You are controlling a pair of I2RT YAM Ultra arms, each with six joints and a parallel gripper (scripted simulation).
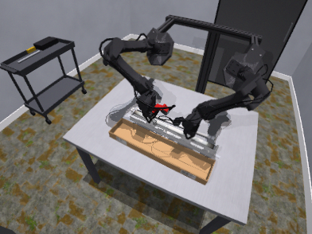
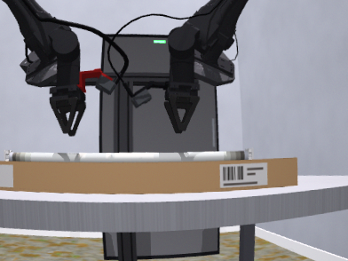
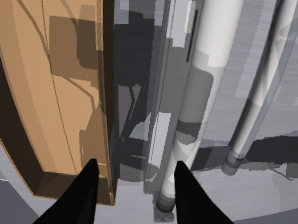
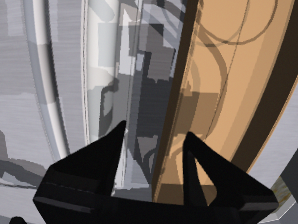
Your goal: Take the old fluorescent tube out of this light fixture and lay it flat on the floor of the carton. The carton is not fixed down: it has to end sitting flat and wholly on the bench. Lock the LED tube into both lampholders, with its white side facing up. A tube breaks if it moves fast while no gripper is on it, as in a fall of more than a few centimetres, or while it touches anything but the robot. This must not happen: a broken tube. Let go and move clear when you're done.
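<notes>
The old fluorescent tube (image 2: pixel 133 156) (image 3: pixel 215 35) (image 4: pixel 100 50) lies along the light fixture (image 3: pixel 170 95), between its lampholders (image 2: pixel 249 154). The LED tube (image 3: pixel 265 70) (image 4: pixel 44 60) lies parallel, on the side away from the carton. The open carton (image 1: pixel 135 141) (image 2: pixel 133 177) (image 3: pixel 30 115) (image 4: pixel 235 100) sits flat on the bench, beside the fixture. My left gripper (image 1: pixel 190 135) (image 2: pixel 179 131) (image 3: pixel 136 166) is part open and empty, above the tubes' level. My right gripper (image 1: pixel 150 120) (image 2: pixel 71 134) (image 4: pixel 156 132) is also part open and empty, at similar height. Small fixture details are hard to separate.
The bench (image 1: pixel 91 115) has its edge in front of the carton. Arm cables and a red part (image 1: pixel 161 107) (image 2: pixel 93 73) hang between the two arms. A dark frame (image 1: pixel 215 26) stands behind them. A cart (image 1: pixel 56 93) stands apart from the bench.
</notes>
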